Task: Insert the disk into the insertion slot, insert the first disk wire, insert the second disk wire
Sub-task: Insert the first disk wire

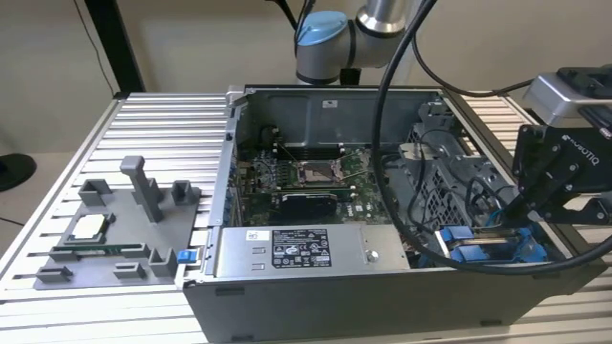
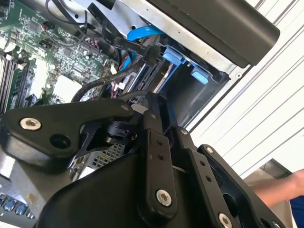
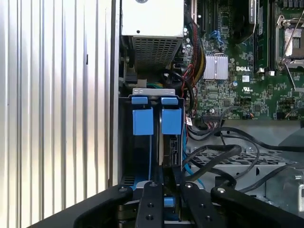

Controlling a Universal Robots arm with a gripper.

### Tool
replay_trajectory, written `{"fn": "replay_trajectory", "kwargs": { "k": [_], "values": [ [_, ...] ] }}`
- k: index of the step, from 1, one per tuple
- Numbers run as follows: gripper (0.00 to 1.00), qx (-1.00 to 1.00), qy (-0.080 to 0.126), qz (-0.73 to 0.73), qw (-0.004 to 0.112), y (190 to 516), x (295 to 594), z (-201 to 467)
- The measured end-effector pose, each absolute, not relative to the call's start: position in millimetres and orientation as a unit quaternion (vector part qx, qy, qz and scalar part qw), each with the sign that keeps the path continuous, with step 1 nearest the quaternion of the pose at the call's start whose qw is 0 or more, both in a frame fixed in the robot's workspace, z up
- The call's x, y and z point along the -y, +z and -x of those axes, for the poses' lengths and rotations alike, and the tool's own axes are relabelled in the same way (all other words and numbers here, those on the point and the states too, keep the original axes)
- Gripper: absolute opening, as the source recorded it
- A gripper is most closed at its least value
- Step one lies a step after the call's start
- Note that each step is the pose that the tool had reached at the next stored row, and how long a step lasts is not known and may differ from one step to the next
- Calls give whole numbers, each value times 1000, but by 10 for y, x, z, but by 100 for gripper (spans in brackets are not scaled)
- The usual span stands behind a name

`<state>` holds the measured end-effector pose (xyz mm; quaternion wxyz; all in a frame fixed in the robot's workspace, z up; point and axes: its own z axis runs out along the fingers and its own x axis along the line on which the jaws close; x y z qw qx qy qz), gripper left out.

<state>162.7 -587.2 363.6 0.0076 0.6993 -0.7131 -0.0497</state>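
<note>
Open computer case (image 1: 335, 215) stands on the ribbed tabletop (image 1: 163, 122), with a grey fixture plate (image 1: 105, 244) between it and the tabletop edge on the exterior view's left. The disk (image 3: 170, 147) stands on edge in the drive bay (image 3: 124, 142) at the case corner on the exterior view's right, beside the grey power-supply box (image 1: 287, 251). It occupies the bay slot nearer the motherboard (image 3: 237, 90), its blue frame tab (image 3: 171, 121) uppermost. The claw (image 3: 169, 178) is lowered into this bay over the disk's end, fingers (image 3: 152, 199) drawn together. Whether anything thin is pinched between them cannot be told. Black wires (image 3: 213, 152) loop across the grey cage to the fingertips.
</note>
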Motion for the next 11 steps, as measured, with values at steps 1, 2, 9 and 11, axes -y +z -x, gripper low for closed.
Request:
{"fn": "replay_trajectory", "kwargs": {
  "k": [1, 2, 9, 11],
  "values": [
    [0, 713, -50, -699, 7, 3627, 5872, -1628],
    [0, 714, -51, -699, 7, 3620, 5871, -1631],
    [0, 716, -56, -695, 1, 3549, 5819, -1645],
    [0, 716, -57, -695, 1, 3531, 5788, -1653]
  ]
}}
